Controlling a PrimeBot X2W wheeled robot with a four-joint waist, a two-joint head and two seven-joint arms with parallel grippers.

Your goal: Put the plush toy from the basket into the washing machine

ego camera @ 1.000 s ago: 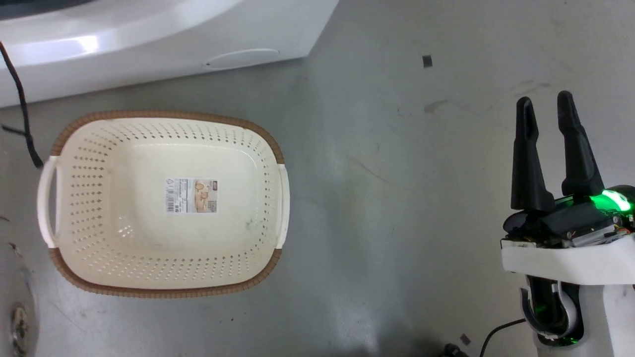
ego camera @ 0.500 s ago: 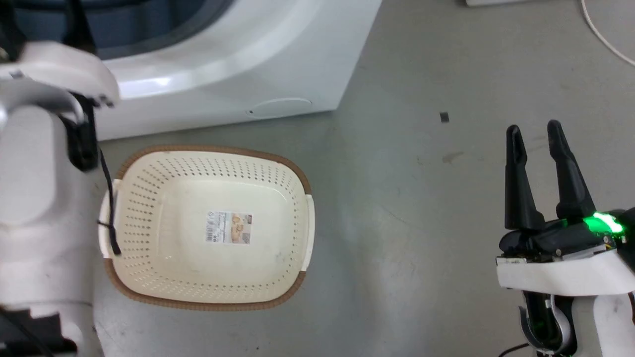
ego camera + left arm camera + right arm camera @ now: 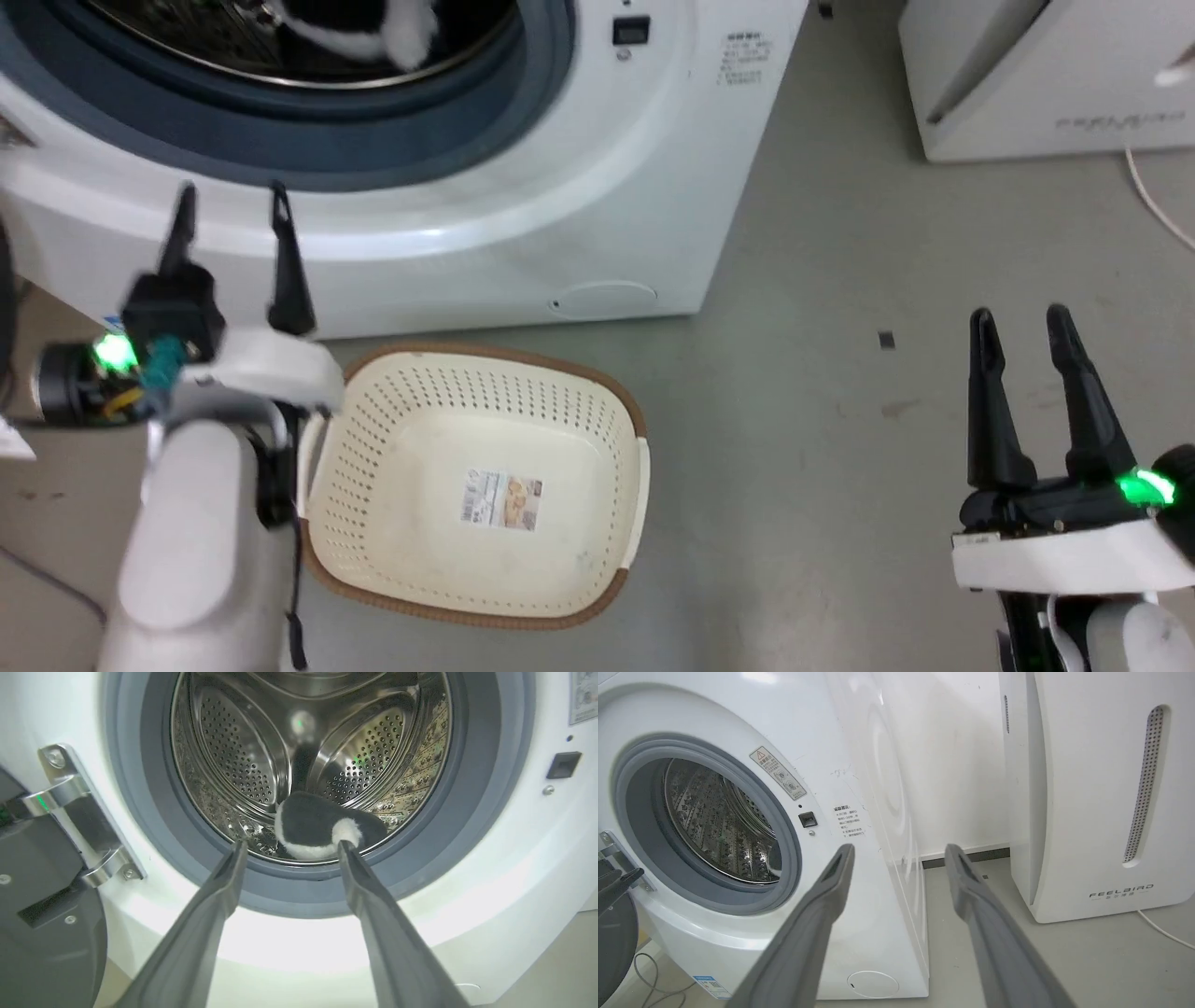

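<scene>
Left gripper (image 3: 231,196) newly raised, jaws wide, seemingly empty

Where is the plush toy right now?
Left wrist view: the plush toy lies at the bottom of the drum of the washing machine, just behind the grey gasket, beyond the tips of the open left claw.

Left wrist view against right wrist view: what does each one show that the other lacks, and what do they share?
Left wrist view: the plush toy lying inside the drum, and the open left gripper. Right wrist view: the white FEELBIRD appliance, the wall, and the open right gripper. Shared: the washing machine, its grey gasket, steel drum and open door.
</scene>
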